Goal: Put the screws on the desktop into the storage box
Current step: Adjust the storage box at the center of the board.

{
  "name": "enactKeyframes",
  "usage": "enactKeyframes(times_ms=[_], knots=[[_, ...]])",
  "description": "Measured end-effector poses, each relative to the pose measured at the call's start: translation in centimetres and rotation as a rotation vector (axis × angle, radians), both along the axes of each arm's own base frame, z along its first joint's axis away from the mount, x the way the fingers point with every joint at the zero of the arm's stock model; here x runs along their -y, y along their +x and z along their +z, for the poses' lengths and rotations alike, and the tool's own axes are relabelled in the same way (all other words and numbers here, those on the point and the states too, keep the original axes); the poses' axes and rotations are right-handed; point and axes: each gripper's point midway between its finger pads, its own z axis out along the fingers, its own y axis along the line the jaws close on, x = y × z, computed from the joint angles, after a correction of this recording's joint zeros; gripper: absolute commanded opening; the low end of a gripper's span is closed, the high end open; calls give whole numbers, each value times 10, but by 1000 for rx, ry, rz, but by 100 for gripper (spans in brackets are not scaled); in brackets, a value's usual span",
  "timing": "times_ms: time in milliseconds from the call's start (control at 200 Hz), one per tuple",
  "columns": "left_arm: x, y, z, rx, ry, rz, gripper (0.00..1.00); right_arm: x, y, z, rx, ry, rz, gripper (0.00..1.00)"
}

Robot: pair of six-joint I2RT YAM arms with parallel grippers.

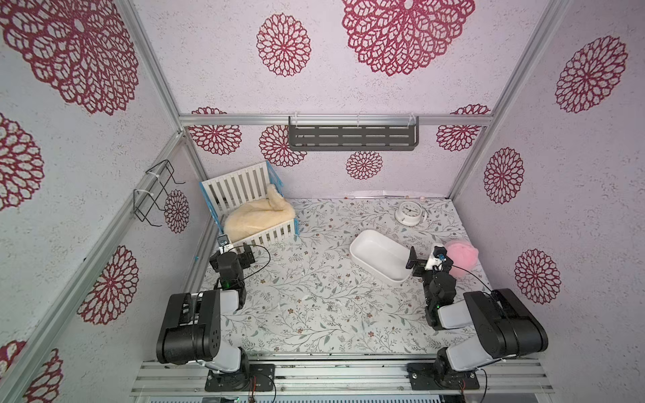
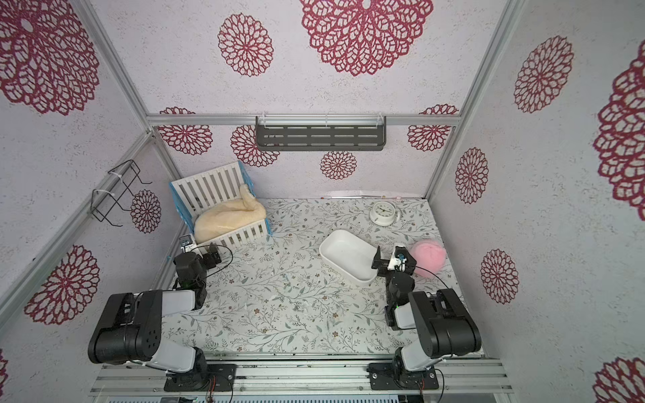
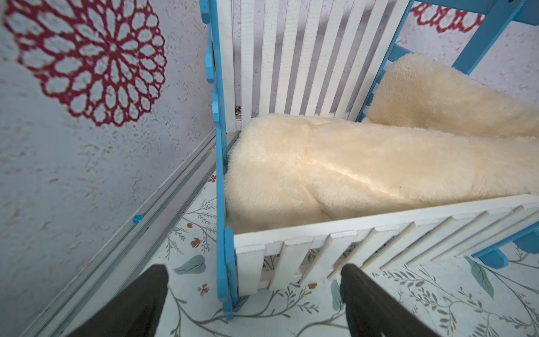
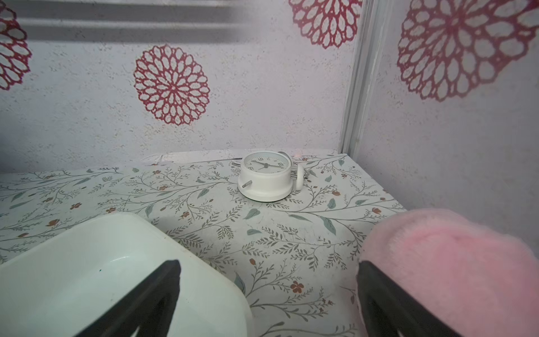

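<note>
Left end effector (image 3: 253, 270) wide, empty, low beside crib (image 1: 244, 199), well apart from screws (image 1: 331, 308). Right end effector (image 4: 268, 264) also wide, empty, at the end of box (image 1: 378, 256): one finger over the rim, the other just beside pink plush (image 1: 460, 256). Screws loose on counter (image 1: 300, 335), scattered mid-front between the two arms, near box but outside it. Box interior bare as far as visible, apart from one dark speck in the right wrist view, too small to tell. Progress judged nil: no screw gripped, none dropped in. Every pick, carry and release left to do. Count unclear, screws tiny against the leaf print.
</note>
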Motion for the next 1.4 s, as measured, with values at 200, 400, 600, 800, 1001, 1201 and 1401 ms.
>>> enactKeyframes(times_ms=[200,400,600,800,1001,1201,1401], knots=[[0,0,0,0,0,0,97,0,0,0,0,0,0,99],[0,0,0,0,0,0,97,0,0,0,0,0,0,99],[0,0,0,0,0,0,97,0,0,0,0,0,0,99],[0,0,0,0,0,0,97,0,0,0,0,0,0,99],[0,0,0,0,0,0,97,0,0,0,0,0,0,99],[0,0,0,0,0,0,97,0,0,0,0,0,0,99],[0,0,0,-1,1,0,99,-6,2,-2,-18,-6,36,89]])
